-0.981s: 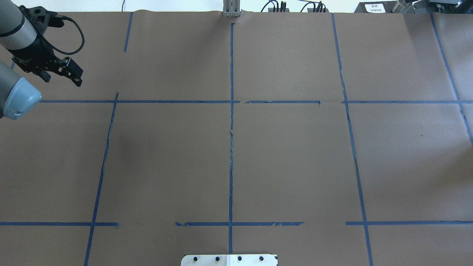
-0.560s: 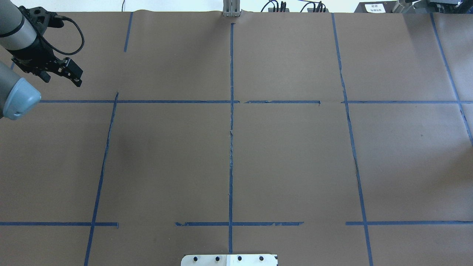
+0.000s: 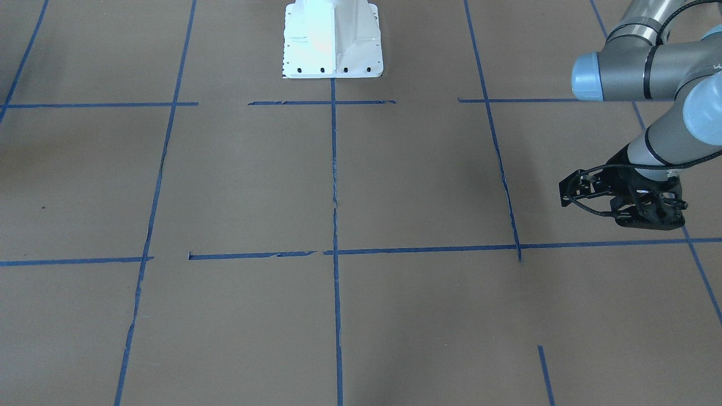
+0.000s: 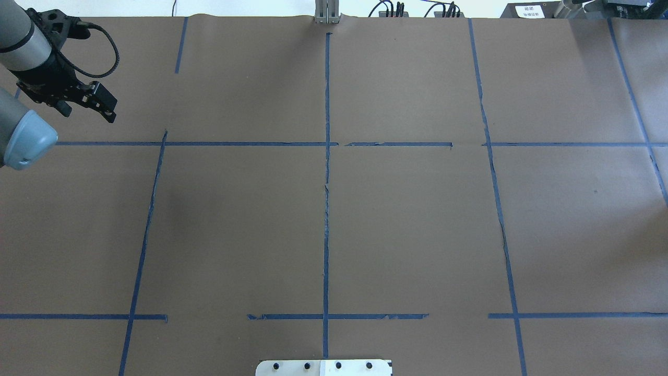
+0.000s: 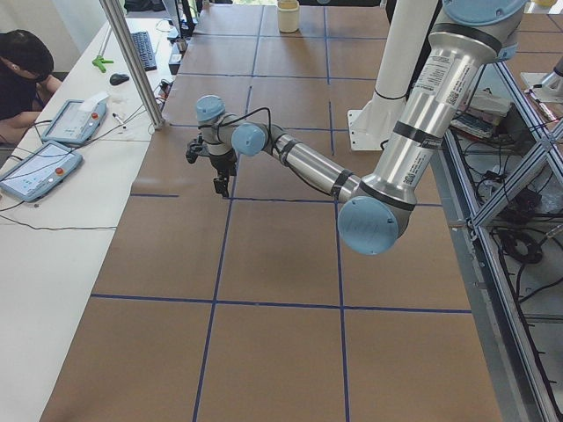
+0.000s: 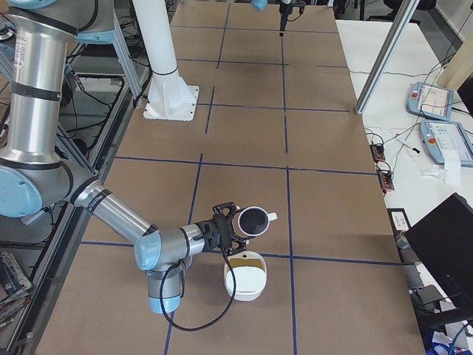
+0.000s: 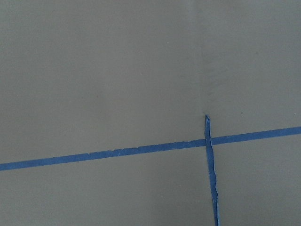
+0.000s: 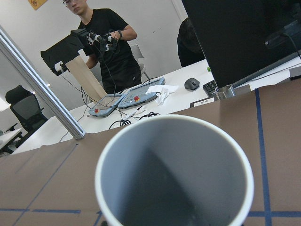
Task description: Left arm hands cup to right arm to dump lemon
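1. My right end effector [image 6: 235, 228] is low over the brown-papered desk [image 4: 417, 219], at the end on my right side. It shows only in the right side view, so I cannot tell how its jaws stand.
2. The cup [image 6: 255, 220] is at that end effector's tip, clear of the desk and tipped on its side. Its mouth faces toward my wrist camera and its squarish handle sticks out on the far side.
3. Through my right wrist camera the cup's white rim and grey inside fill the lower middle of the picture, and I can see down to its bottom.
4. A white bowl [image 6: 245, 279] stands on the desk just beside the cup. Something yellowish-tan shows inside it, too small to make out. I cannot tell whether the cup hangs over the bowl or just beyond it.
5. My left end effector [image 4: 107, 110] hangs above the far corner of the desk on my left side, well apart from the cup and pointing down. Its fingers are wide open.
6. My left wrist camera sees only brown paper and two crossing strips of blue tape [image 7: 141, 150].
7. A standing person [image 8: 101, 42] in a black shirt is beyond the desk in my right wrist view.
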